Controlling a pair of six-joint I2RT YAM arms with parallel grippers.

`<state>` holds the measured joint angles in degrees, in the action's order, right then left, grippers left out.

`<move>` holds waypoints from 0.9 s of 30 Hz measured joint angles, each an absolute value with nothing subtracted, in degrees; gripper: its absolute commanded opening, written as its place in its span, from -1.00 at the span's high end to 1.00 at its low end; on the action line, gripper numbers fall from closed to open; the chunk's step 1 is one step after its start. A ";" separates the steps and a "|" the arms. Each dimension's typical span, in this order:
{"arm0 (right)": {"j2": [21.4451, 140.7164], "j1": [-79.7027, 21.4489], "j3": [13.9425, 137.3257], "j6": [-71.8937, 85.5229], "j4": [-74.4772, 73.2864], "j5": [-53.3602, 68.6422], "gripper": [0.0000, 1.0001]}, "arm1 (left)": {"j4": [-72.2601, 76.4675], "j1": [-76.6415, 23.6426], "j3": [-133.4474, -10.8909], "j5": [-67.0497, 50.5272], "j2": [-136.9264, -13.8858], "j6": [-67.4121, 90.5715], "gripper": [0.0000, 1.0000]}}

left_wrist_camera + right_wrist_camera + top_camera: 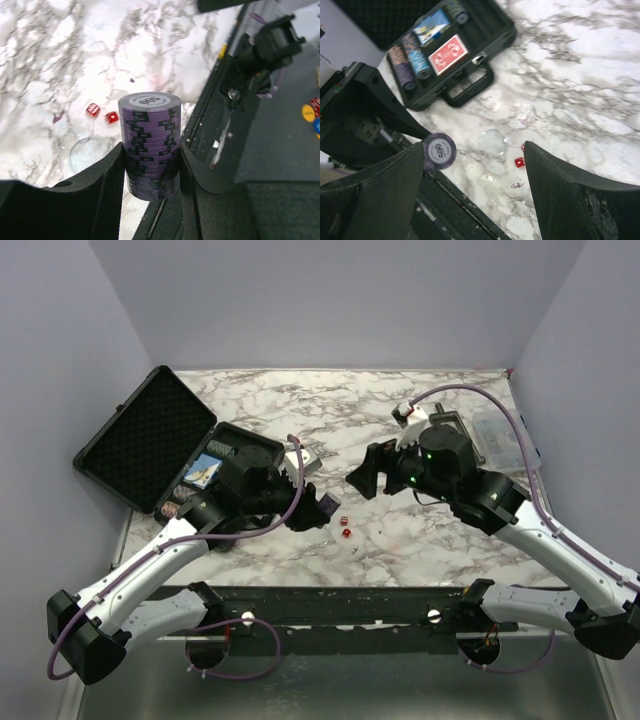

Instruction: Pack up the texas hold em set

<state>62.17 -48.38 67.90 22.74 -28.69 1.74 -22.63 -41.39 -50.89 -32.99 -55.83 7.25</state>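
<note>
The black case [150,435] lies open at the left, its foam-lined lid tilted back. In the right wrist view its base [470,85] holds a red card deck [448,53], a blue card deck [431,26] and several chip stacks [412,60]. My left gripper [322,508] is shut on a purple chip stack [150,145] marked 500 and holds it above the table, right of the case. Two red dice [344,527] lie on the marble just beside it. My right gripper [362,480] is open and empty, hovering above the dice [519,162].
A clear plastic compartment box [500,440] sits at the back right, behind the right arm. A small clear disc [492,141] lies on the marble near the dice. The black mounting rail [340,605] runs along the near edge. Walls close in on three sides.
</note>
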 measured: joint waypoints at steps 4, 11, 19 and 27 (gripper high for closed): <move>60.82 -48.38 67.88 23.57 -29.93 -5.87 -0.68 | -22.87 -41.39 -50.92 -25.10 -56.62 11.05 1.00; 60.34 -48.38 67.75 24.25 -31.29 -10.17 -0.67 | -24.40 -41.36 -52.66 -8.88 -62.72 21.39 1.00; 58.72 -48.38 66.54 24.62 -33.26 -11.60 -0.65 | -29.43 -41.32 -55.83 6.35 -64.79 35.42 1.00; 57.74 -48.38 63.77 25.69 -33.17 -11.57 -0.62 | -31.35 -40.25 -56.64 10.22 -64.23 39.24 1.00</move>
